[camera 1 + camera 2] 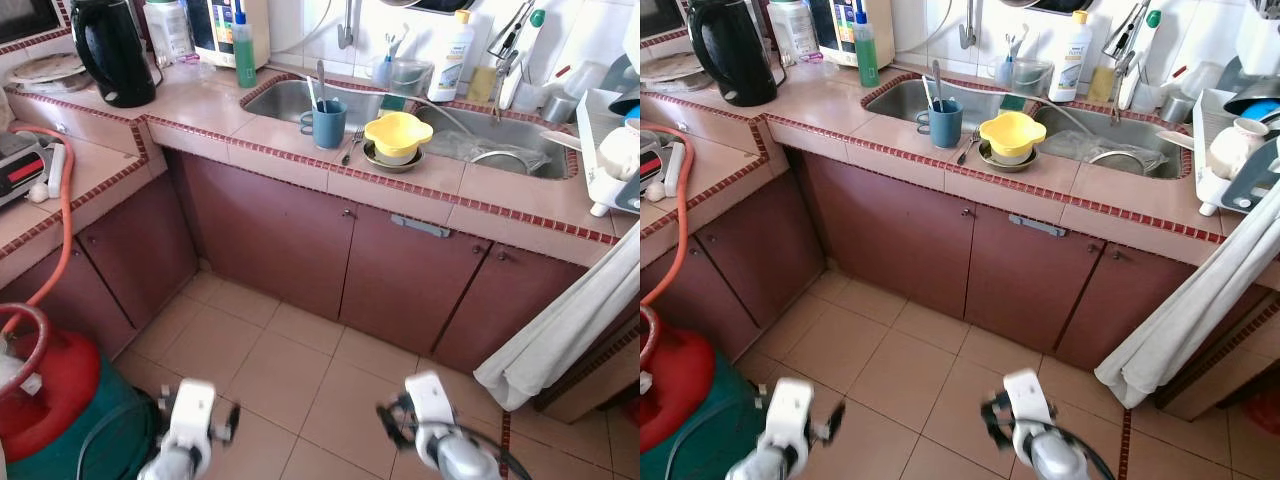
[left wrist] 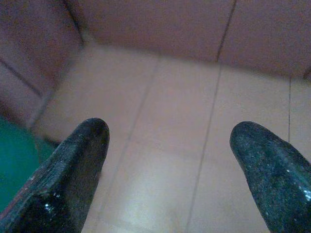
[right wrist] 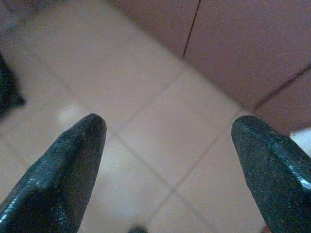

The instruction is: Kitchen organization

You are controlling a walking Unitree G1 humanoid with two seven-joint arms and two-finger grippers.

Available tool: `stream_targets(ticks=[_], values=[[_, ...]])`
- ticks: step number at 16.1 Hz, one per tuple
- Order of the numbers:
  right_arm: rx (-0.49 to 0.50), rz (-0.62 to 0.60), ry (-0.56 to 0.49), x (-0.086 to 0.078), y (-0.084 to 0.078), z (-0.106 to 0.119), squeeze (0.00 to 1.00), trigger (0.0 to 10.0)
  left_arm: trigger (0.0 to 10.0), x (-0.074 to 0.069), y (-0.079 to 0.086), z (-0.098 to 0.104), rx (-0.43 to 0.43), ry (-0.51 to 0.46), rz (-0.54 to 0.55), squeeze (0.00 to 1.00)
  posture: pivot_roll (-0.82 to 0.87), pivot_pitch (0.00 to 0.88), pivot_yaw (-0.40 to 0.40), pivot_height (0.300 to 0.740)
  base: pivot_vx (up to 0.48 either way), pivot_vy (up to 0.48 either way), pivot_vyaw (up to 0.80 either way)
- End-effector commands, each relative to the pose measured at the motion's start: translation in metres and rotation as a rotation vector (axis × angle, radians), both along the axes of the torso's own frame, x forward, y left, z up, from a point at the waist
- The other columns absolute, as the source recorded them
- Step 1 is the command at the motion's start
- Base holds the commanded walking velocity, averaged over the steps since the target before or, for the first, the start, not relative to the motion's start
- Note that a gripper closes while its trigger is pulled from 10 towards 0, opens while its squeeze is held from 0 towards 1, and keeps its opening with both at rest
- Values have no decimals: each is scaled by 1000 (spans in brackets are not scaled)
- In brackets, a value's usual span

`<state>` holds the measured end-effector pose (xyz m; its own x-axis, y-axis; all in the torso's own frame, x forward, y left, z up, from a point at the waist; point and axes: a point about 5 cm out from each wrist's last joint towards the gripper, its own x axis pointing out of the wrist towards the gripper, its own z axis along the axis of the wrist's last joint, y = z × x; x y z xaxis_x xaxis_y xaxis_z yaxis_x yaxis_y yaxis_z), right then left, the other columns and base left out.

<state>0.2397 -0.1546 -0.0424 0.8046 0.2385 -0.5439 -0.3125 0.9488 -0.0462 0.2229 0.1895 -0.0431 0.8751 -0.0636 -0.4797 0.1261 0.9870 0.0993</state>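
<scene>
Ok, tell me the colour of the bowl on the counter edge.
Yellow bowl, sitting in a darker dish; clearest in the left eye view.

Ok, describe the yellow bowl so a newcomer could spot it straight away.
Find the double sink in the tiled counter. On the counter's front edge, between the two basins, sits the yellow bowl, right side up on a darker dish. A blue mug stands to its left; nothing else there is bright yellow.

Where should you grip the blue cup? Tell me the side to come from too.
Grip the blue cup around its lower body, coming from the front counter edge. It stands upright with utensils sticking out of its mouth, so a top grip looks blocked; its handle sits on the robot's left, and the yellow bowl crowds its right.
</scene>
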Motion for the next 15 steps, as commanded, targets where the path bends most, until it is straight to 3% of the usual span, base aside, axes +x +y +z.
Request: stream_targets(ticks=[1, 6, 7, 8, 9, 11, 12, 13, 14, 15], values=[[53, -4, -108, 19, 8, 18, 0, 10000, 10000, 19, -2, 19, -37, -131, 28, 0, -72, 0, -4, 740, 0, 0, 0], [195, -49, -308, 57, 14, 62, 0, 10000, 10000, 50, -20, 67, -168, -366, -4, 0, -78, 0, -10, 740, 0, 0, 0], [200, -52, -331, 61, 13, 67, 0, 10000, 10000, 52, -20, 72, -179, -378, -10, 169, -78, 0, -10, 740, 0, 0, 0], [217, -51, -370, 66, 14, 76, 1000, 10000, 10000, 55, -20, 79, -197, -405, -20, 1000, -80, 0, -15, 740, 0, 0, 0], [265, -31, -427, 72, 16, 89, 1000, 10000, 10000, 59, -19, 91, -216, -443, -34, 1000, -82, 0, -16, 740, 0, 0, 0], [293, 10, -490, 80, 18, 109, 1000, 10000, 10000, 64, -15, 107, -154, -496, -68, 1000, -86, 0, -15, 740, 0, 0, 0], [317, 21, -513, 82, 19, 116, 859, 10000, 10000, 65, -13, 111, -141, -509, -61, 0, -87, 0, -14, 740, 0, 0, 0], [342, 31, -561, 84, 18, 129, 0, 10000, 10000, 65, -11, 120, -143, -538, -45, 0, -88, 0, -14, 740, 0, 0, 0], [338, 44, -582, 84, 18, 133, 0, 10000, 10000, 65, -11, 124, -146, -551, -43, 0, -88, 0, -14, 740, 0, 0, 0], [247, 121, -630, 80, 20, 137, 0, 10000, 10000, 60, -17, 129, -166, -580, -86, 0, -88, 0, -23, 740, 0, 0, 0]])
